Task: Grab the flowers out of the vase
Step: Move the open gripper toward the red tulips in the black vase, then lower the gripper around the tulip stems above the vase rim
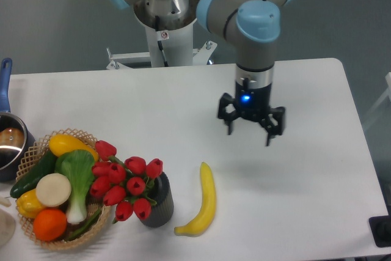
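Right now my gripper (249, 130) hangs over the middle of the table (317, 200), fingers spread apart and holding nothing. Well away from it, near the front edge, the flowers (125, 180) stand in the vase (157, 205), between the wicker basket (36, 151) and the banana (203, 203).

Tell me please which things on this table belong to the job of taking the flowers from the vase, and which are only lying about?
For the job:
- flowers
- vase
- gripper, open, empty, above the table

Only lying about:
- banana
- wicker basket of vegetables and fruit
- blue-handled pot
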### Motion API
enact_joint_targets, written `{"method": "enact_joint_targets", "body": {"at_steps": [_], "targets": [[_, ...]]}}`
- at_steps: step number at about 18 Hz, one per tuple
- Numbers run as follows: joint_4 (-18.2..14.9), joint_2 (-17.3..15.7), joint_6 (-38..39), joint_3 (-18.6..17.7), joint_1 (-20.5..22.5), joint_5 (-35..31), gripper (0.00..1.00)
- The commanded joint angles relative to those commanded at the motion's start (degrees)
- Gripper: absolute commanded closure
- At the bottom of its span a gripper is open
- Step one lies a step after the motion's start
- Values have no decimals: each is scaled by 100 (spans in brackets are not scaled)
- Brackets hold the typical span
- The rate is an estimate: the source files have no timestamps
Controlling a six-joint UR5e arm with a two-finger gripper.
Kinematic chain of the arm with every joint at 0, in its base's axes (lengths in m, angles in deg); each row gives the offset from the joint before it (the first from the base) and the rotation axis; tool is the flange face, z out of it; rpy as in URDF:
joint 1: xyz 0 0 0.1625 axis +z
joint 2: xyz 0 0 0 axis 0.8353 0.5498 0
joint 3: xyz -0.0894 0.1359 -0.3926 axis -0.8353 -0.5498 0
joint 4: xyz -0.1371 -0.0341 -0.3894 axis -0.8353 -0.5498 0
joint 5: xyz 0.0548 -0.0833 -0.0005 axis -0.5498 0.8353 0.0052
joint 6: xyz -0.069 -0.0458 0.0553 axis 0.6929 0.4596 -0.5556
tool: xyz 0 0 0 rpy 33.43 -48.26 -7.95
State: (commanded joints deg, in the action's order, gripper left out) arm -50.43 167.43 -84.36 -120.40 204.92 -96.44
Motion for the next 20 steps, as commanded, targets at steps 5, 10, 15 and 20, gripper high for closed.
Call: {"method": "enact_joint_targets", "body": {"at_steps": [5,10,15,20], "targets": [[0,105,124,35,-517,301,0],[17,176,265,105,-844,467,0],[166,377,397,158,-879,1732,0],[281,659,449,395,-888,1856,0]]}}
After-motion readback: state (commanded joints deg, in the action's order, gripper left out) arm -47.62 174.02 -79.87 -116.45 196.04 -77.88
